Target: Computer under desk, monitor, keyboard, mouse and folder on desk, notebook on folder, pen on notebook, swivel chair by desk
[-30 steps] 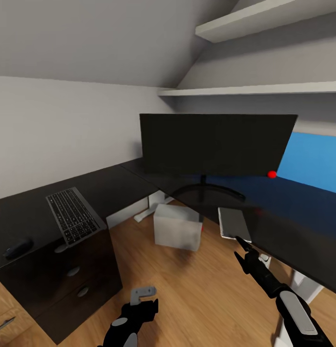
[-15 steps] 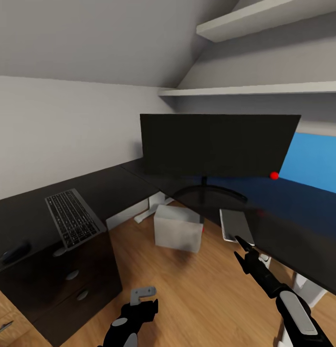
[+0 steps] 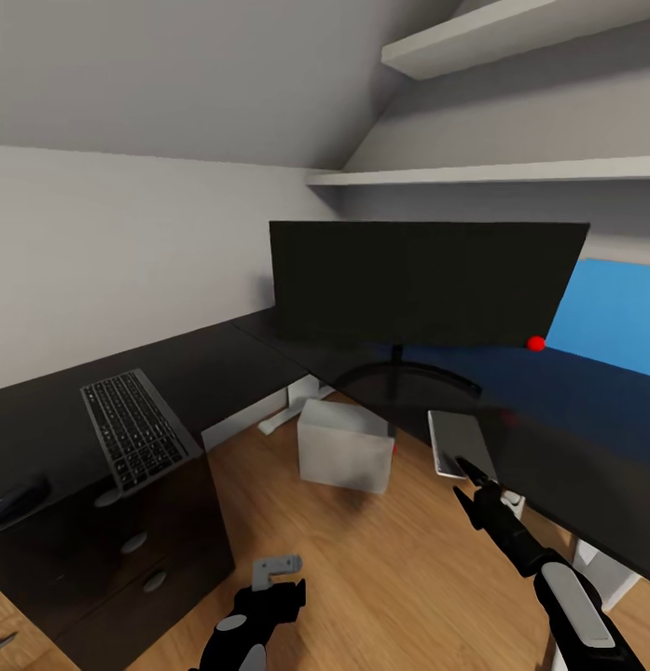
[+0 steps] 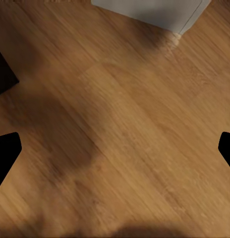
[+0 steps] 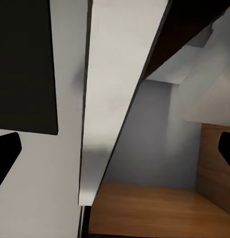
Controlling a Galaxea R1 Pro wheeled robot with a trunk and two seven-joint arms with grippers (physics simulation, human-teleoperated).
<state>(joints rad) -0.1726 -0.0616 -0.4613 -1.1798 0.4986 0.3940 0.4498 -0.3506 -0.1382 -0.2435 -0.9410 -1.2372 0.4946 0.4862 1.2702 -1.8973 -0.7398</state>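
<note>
We see the desk (image 3: 222,359) bending round the corner of the room, with the monitor (image 3: 422,281) upright on it at the bend. The keyboard (image 3: 133,429) lies flat on the desk's left wing above the drawers (image 3: 129,536), and the mouse (image 3: 19,494) sits further left, near it but apart. The computer (image 3: 346,445) stands on the floor (image 3: 380,559) under the desk, just below the monitor. The notebook (image 3: 460,443) lies at the desk's front edge on the right wing. Our right gripper (image 3: 472,485) hangs just under the notebook's near end, fingers parted and holding nothing. Our left gripper (image 3: 276,576) is low over the floor, fingers spread wide and empty
</note>
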